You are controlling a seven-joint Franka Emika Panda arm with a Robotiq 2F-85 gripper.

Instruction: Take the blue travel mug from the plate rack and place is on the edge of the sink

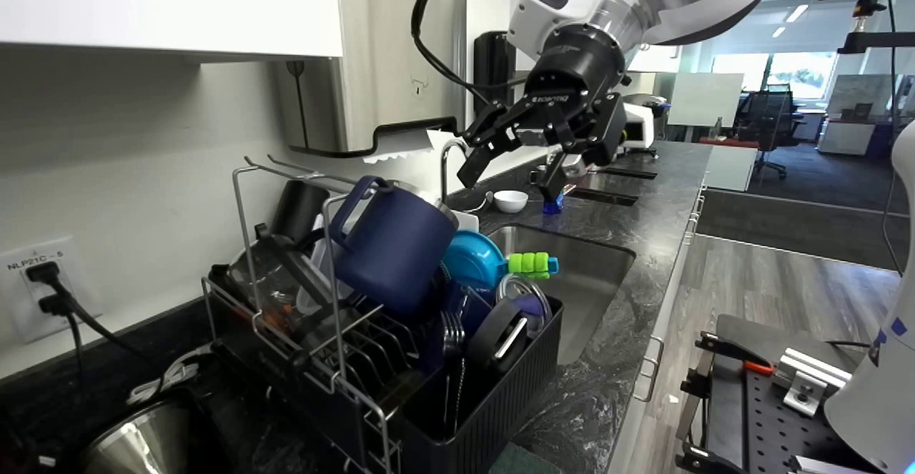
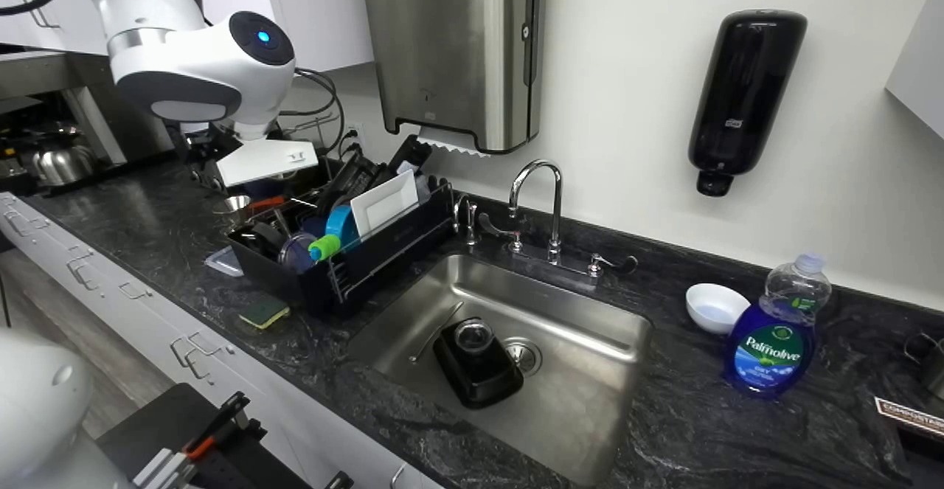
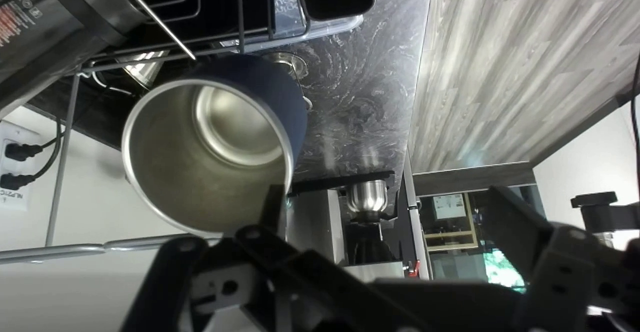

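The blue travel mug (image 1: pixel 400 252) lies tilted on top of the crowded plate rack (image 1: pixel 336 349), handle up, mouth toward the sink (image 1: pixel 590 274). In the wrist view the mug (image 3: pixel 272 89) shows its open silver-rimmed mouth to the camera. My gripper (image 1: pixel 511 181) is open and empty, above and to the right of the mug and apart from it in that exterior view. In the wrist view a fingertip of my gripper (image 3: pixel 387 194) overlaps the mug's rim. In an exterior view the rack (image 2: pixel 398 242) stands beside the sink (image 2: pixel 582 408); my arm mostly hides the mug and fingers there.
A turquoise item (image 1: pixel 475 259) with a green handle and a white plate (image 2: pixel 385 203) stand in the rack. A faucet (image 2: pixel 554 209) rises behind the sink, and a black container (image 2: pixel 479 371) lies in it. A towel dispenser (image 2: pixel 450 46) hangs above. A sponge (image 2: pixel 264 313) lies in front.
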